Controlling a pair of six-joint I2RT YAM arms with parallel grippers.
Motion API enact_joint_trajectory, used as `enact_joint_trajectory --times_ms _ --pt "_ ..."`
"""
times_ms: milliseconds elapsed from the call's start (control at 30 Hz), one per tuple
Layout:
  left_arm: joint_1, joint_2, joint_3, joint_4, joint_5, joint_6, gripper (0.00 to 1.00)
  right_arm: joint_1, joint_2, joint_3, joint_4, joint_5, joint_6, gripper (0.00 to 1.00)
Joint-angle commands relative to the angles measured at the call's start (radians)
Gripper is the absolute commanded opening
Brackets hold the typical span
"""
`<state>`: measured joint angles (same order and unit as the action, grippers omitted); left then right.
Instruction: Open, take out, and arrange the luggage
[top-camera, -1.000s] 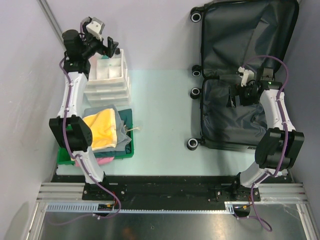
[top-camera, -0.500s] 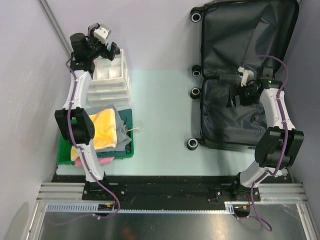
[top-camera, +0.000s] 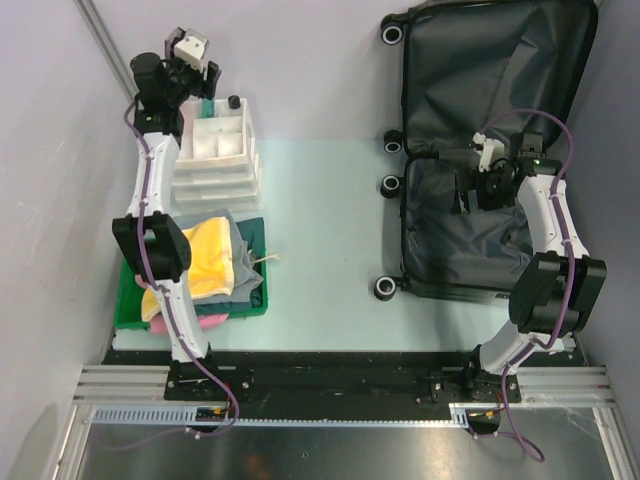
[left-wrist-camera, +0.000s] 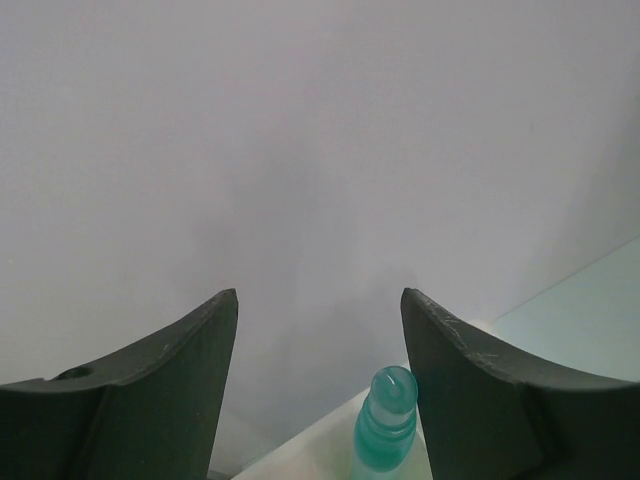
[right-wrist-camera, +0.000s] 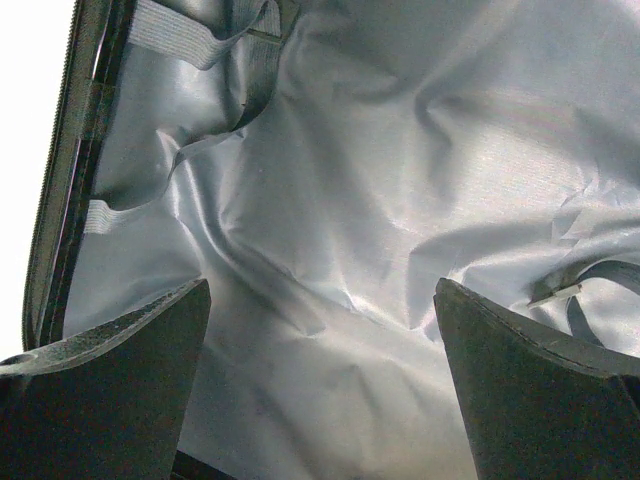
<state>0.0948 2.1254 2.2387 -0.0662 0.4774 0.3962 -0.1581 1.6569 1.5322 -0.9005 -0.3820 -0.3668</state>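
Observation:
The luggage (top-camera: 490, 60) lies open at the back right, both halves showing dark grey lining (right-wrist-camera: 380, 200) and straps. My right gripper (top-camera: 465, 192) hovers over the near half, and in its wrist view the right gripper (right-wrist-camera: 320, 330) is open with only wrinkled lining between the fingers. My left gripper (top-camera: 198, 72) is at the far left, at the back edge of the white drawer box (top-camera: 215, 165), facing the wall. Its jaws stand apart in the wrist view, where the left gripper (left-wrist-camera: 318, 310) has a teal bottle (left-wrist-camera: 385, 430) just below it, close against the right finger.
A green tray (top-camera: 130, 310) at the near left holds folded clothes, a yellow one (top-camera: 205, 255) on top. A small black cap (top-camera: 233, 101) sits in the drawer box. Grey walls close in behind and to the left.
The left gripper has swung from over the drawer box back toward the wall, and its jaws have narrowed somewhat. The right arm has stayed still.

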Motion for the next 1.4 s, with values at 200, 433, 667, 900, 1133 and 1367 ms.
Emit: enact_joint_trajectory --times_ms 200,433,667,900,1133,1367 --pt "0.031 0.033 0.058 0.04 -0.062 -0.033 0.71 0.006 0.003 0.042 0.006 0.006 0.006 1.0" --pt "0.042 0.062 0.087 0.051 -0.072 -0.043 0.71 0.012 0.01 0.048 0.005 0.005 0.006 1.0" --pt "0.051 0.074 0.09 0.059 -0.123 -0.053 0.72 0.015 0.012 0.054 0.003 0.008 0.006 1.0" --pt "0.062 0.059 0.087 0.062 -0.114 -0.08 0.73 0.015 0.021 0.06 0.003 0.006 0.006 1.0" --pt "0.062 0.018 0.035 0.111 -0.102 -0.109 0.86 0.019 0.024 0.066 0.008 0.003 0.009 1.0" --pt "0.062 -0.028 -0.014 0.129 -0.074 -0.129 1.0 0.019 0.03 0.085 0.014 0.005 0.008 1.0"
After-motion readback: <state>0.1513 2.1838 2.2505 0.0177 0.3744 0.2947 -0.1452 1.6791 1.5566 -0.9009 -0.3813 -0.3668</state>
